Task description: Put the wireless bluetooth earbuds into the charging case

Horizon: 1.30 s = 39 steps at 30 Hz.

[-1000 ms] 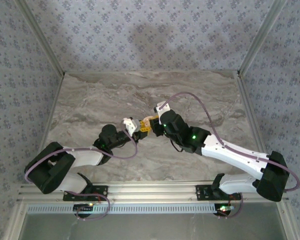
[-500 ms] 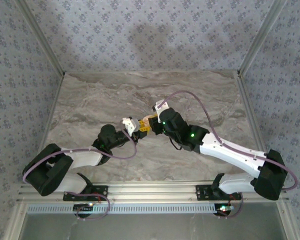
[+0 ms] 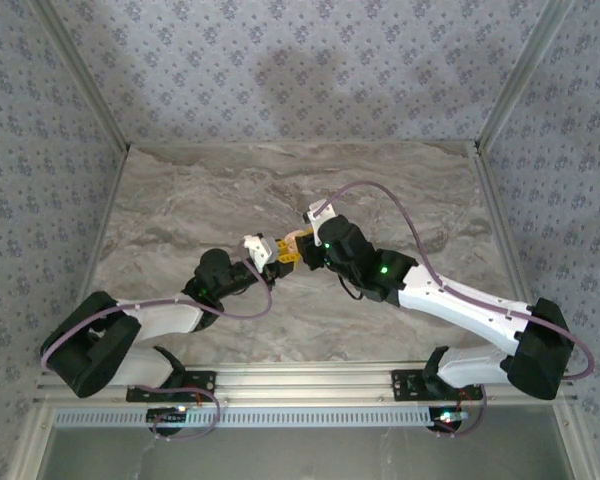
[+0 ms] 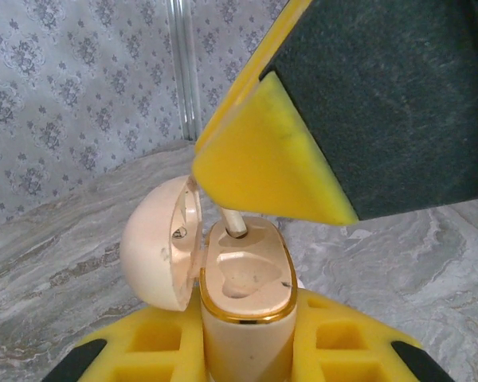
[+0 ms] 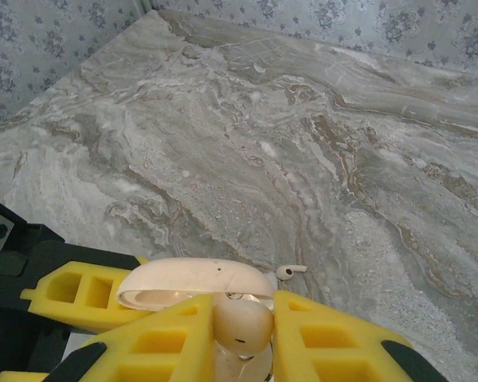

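earbud: head hidden behind the right jaws
charging case: base cut off by lower edge, between left jaws

Edged yellow-fingered right hand slightly leftward with its black wrist; swung left arm's black elbow link lower, farther left.

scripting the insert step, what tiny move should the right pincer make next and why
Probably ease the right pincer slightly further down, along the stem. The small whitish plastic earbud it grips has its stem tip at the far socket of the cream, gold-rimmed charging case, held upright by the left pincer with the rounded lid open. The bud does not look seated yet.
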Each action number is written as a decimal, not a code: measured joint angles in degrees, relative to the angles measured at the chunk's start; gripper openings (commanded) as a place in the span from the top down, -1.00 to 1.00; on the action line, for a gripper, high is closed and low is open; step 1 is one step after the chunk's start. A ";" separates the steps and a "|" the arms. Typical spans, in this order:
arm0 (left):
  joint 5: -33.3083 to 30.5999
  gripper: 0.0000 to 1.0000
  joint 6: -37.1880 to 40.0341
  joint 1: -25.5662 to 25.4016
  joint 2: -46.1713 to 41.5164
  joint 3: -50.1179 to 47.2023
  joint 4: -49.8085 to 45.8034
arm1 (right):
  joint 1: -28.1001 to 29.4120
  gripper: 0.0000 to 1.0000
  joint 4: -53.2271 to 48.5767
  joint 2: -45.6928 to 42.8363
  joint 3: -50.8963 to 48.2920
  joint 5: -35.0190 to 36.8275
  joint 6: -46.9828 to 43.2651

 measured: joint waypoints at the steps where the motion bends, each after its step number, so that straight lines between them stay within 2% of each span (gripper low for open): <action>1: 0.00 0.64 0.00 -0.04 -0.11 0.00 -0.20 | 0.13 0.51 -0.09 0.00 0.00 0.13 -0.17; 8: -0.48 0.64 0.00 -0.31 -0.35 -0.02 -0.96 | 0.72 0.47 -0.59 0.55 0.66 -0.02 -0.57; 13: -0.68 0.63 0.44 -0.31 -0.85 -0.02 -0.94 | 1.25 0.36 -0.94 0.79 0.85 -1.03 -0.57; 22: -0.74 0.63 1.03 -0.31 -1.51 -0.02 -0.87 | 1.05 0.37 -1.25 0.74 0.85 -1.55 -0.09; 25: -0.72 0.63 1.11 -0.31 -1.53 -0.02 -0.87 | 0.46 0.25 -1.25 0.63 0.85 -1.84 0.11; 30: -0.72 0.63 1.31 -0.31 -1.53 -0.02 -0.87 | -1.29 -0.16 -1.14 -0.68 0.85 -3.72 1.66; 34: -0.72 0.63 1.46 -0.31 -1.53 -0.02 -0.92 | -2.97 -0.24 -0.17 -1.81 0.85 -6.78 2.95; 39: -0.70 0.63 1.46 -0.31 -1.51 -0.02 -0.94 | -5.95 -0.20 2.16 -3.26 0.81 -13.14 4.44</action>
